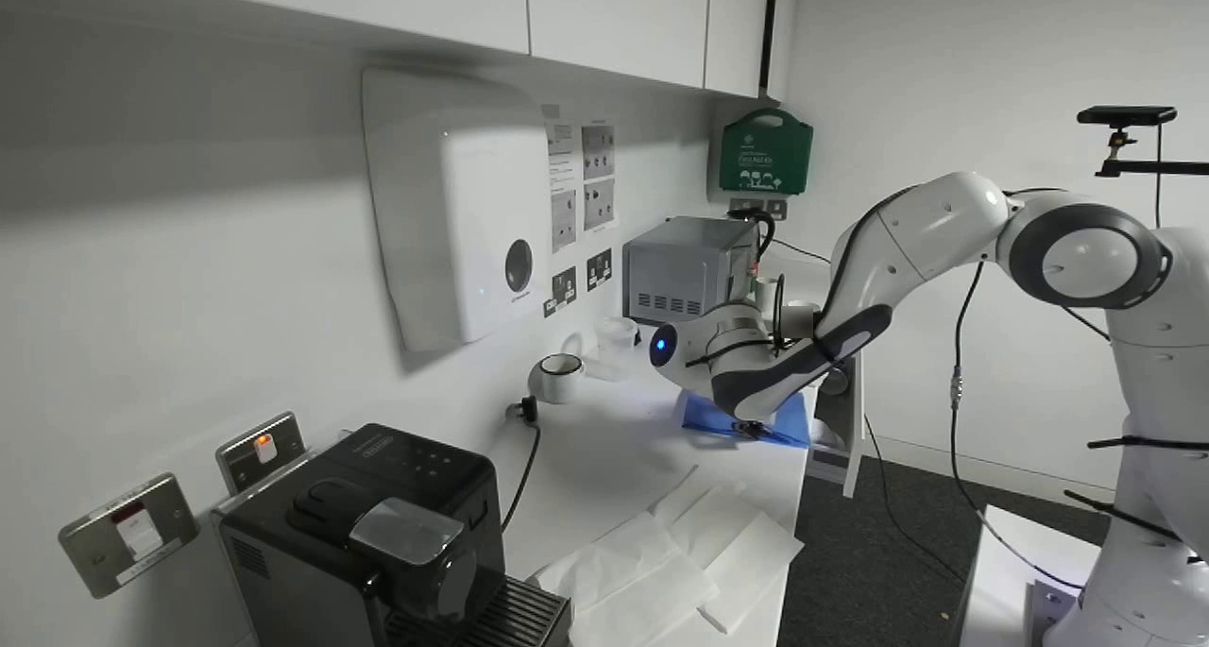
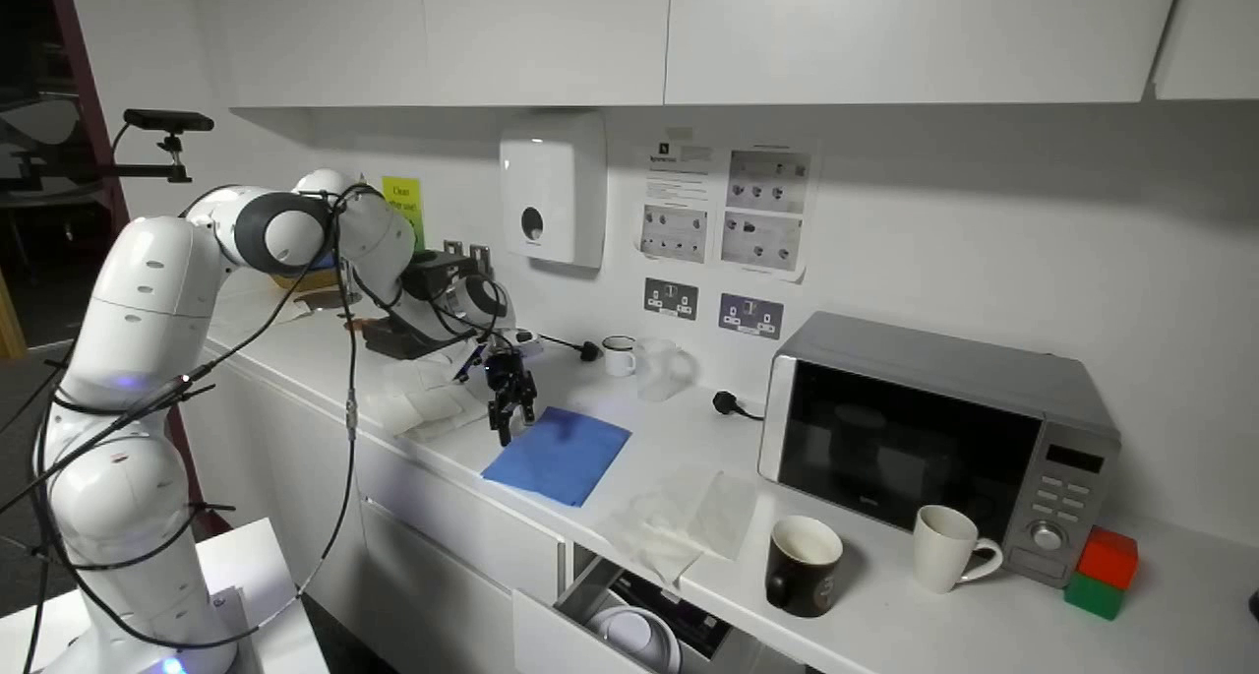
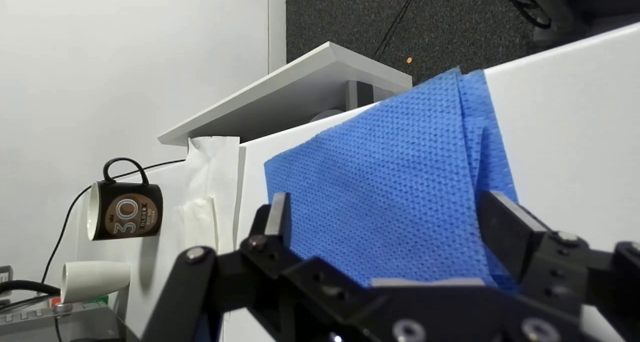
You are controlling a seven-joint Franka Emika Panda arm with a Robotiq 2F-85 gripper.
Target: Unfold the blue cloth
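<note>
Firstly, we find the blue cloth (image 2: 566, 456) on the counter (image 2: 915, 635), left of the microwave (image 2: 915, 448) in an exterior view and well apart from it. Layered edges show along the cloth's side farther from the microwave. We record the gripper (image 3: 387, 222) over the cloth, jaws spread wide; contact we cannot confirm. Between cloth and microwave lie white sheets (image 2: 723, 515); before the microwave stand a black mug (image 2: 802, 576) and a white mug (image 2: 941, 551).

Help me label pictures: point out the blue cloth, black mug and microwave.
Blue cloth (image 3: 375, 182): wrist view, middle of top layer.
Black mug (image 3: 130, 211): wrist view, its printed side.
Microwave (image 2: 915, 448): in an exterior view, its door.
</note>
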